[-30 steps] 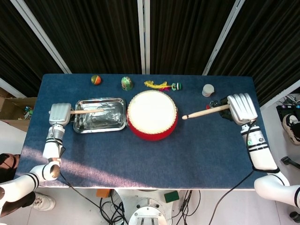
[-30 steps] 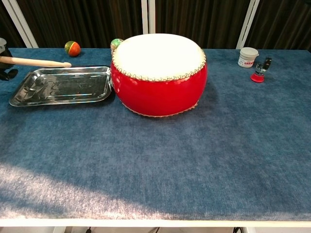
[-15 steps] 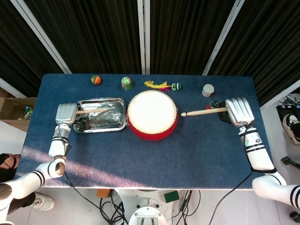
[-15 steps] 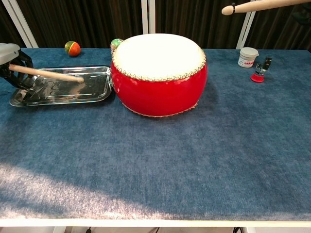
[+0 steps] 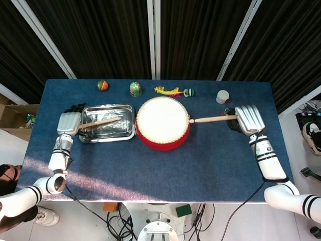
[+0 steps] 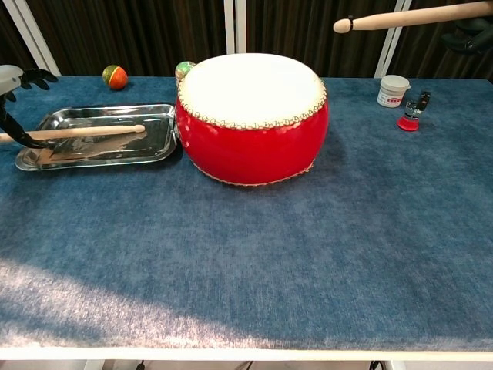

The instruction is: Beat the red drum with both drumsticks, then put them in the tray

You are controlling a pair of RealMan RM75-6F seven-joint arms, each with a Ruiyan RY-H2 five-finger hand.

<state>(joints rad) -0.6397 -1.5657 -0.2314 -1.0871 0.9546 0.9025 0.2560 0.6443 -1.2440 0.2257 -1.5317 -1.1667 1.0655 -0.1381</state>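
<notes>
The red drum (image 5: 163,123) (image 6: 250,116) with its white skin stands mid-table. Left of it is the steel tray (image 5: 108,137) (image 6: 100,160). One wooden drumstick (image 5: 100,122) (image 6: 77,132) lies in the tray, its handle sticking out over the left rim. My left hand (image 5: 69,123) (image 6: 11,77) is at that handle end with its fingers spread, and the thumb curls close beside the stick. My right hand (image 5: 248,119) (image 6: 470,31) grips the other drumstick (image 5: 210,119) (image 6: 408,17), held level in the air, its tip just past the drum's right edge.
Along the back edge sit an orange-green ball (image 5: 102,85) (image 6: 115,76), a green egg-shaped toy (image 5: 135,89) (image 6: 185,69), a yellow feathered toy (image 5: 173,92) and a white jar (image 5: 222,96) (image 6: 394,90). A small red item (image 6: 410,114) stands by the jar.
My left hand has lowered its drumstick into the tray and spread its fingers. My right hand has carried its stick left, toward the drum's right edge.
</notes>
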